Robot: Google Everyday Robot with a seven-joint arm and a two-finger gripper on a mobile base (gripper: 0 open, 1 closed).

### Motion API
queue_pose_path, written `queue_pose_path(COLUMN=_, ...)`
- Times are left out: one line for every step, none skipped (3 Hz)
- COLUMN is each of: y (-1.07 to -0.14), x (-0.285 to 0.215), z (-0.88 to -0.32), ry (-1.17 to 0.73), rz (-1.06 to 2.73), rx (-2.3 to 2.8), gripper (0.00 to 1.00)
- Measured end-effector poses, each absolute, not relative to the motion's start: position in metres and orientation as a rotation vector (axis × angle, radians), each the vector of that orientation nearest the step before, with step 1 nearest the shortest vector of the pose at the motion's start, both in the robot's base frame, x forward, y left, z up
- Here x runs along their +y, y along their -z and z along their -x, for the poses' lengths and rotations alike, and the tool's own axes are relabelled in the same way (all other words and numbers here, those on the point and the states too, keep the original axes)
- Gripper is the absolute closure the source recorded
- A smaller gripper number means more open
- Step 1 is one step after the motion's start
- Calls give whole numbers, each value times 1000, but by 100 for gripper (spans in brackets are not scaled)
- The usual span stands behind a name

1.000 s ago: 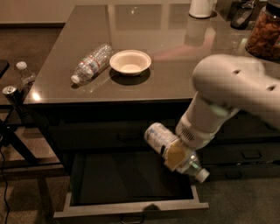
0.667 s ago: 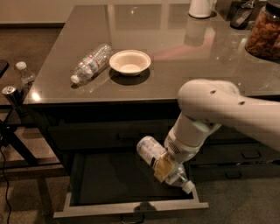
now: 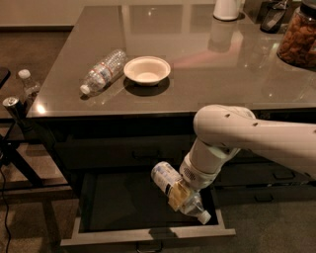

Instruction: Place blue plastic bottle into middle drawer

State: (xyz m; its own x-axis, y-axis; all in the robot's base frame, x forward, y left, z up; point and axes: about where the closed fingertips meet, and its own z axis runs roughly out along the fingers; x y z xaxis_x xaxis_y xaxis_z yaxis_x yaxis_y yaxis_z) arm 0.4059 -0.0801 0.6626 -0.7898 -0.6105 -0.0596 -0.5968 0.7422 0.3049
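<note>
The blue plastic bottle (image 3: 169,183) is short, clear, with a pale label and a white cap pointing down to the right. My gripper (image 3: 181,193) is shut on the bottle and holds it tilted, above the open middle drawer (image 3: 121,202). The drawer is pulled out, with a black interior, a pale grey front rim and a small metal handle (image 3: 149,245). My white arm (image 3: 232,136) reaches down from the right over the drawer's right half.
A longer ribbed clear bottle (image 3: 102,71) lies on the glossy tabletop beside a white bowl (image 3: 147,70). A white jug (image 3: 226,8) and a jar of snacks (image 3: 300,35) stand at the back right. A small bottle (image 3: 28,85) and can (image 3: 12,105) sit at left.
My arm has lowered and moved left, carrying the bottle down toward the open drawer. The tabletop objects have not moved.
</note>
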Motion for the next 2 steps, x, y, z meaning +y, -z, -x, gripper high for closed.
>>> queue_pose_path(y=-620, x=-80, z=-408, ry=522, rz=-928, rx=-2878, gripper=100)
queue_pose_path(y=-568, x=-85, z=-415, ry=562, rz=-831, rx=-2870, gripper=100)
